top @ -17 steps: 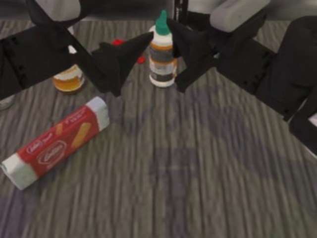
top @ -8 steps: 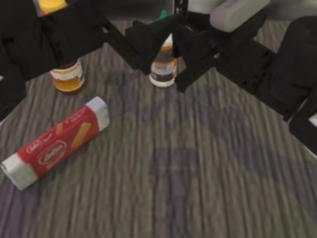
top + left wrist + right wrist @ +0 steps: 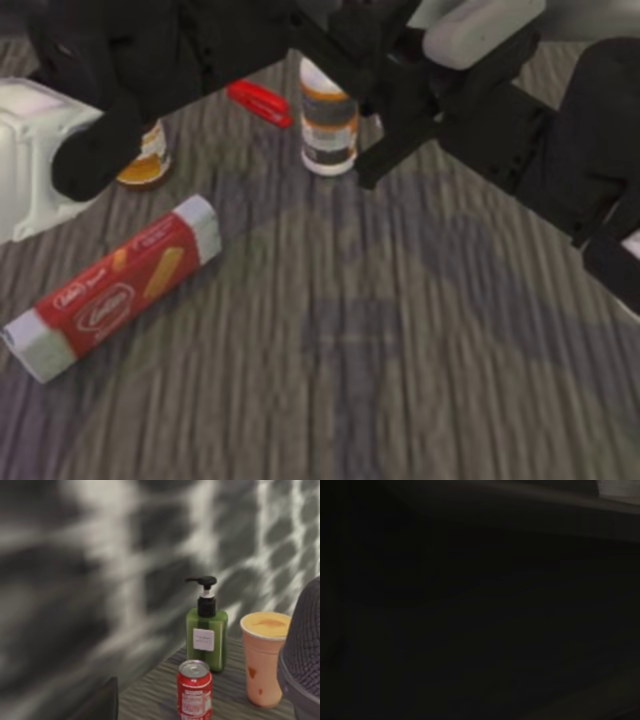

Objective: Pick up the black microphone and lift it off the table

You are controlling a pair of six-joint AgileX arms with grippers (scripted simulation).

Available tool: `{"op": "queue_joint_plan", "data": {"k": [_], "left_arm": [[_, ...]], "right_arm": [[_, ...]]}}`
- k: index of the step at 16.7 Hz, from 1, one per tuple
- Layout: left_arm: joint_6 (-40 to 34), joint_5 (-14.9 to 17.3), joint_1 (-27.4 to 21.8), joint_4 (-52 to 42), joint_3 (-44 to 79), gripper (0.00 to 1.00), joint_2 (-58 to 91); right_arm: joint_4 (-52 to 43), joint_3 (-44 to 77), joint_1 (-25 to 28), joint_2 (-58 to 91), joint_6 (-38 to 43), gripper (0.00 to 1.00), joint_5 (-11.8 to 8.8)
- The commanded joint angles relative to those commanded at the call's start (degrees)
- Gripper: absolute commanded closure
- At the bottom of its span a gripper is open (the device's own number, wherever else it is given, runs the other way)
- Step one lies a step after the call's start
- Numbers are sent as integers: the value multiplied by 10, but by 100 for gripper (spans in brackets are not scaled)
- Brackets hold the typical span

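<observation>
Table [image 3: 400, 380], one red stapler [image 3: 259, 103], one biscuit pack [image 3: 115, 285], two bottles.

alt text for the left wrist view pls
A green pump bottle, a red can and an orange cup stand on the table before a blurred grey wall. A round grey mesh head, likely the microphone, fills the picture's edge beside the cup.

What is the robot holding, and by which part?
Cannot tell. The mesh head of the black microphone looms close in the left wrist view, but no grip shows.
</observation>
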Motion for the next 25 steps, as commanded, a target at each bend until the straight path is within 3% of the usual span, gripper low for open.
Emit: {"op": "queue_joint_plan", "data": {"k": [1,14,23,25], "left_arm": [[0,0,0,0,0,0,0],[0,0,0,0,0,98,0],[0,0,0,0,0,100,0],[0,0,0,0,0,100,0]], "right_arm": [[0,0,0,0,0,100,0],[0,0,0,0,0,100,0],[0,0,0,0,0,100,0],[0,0,0,0,0,85,0]]}}
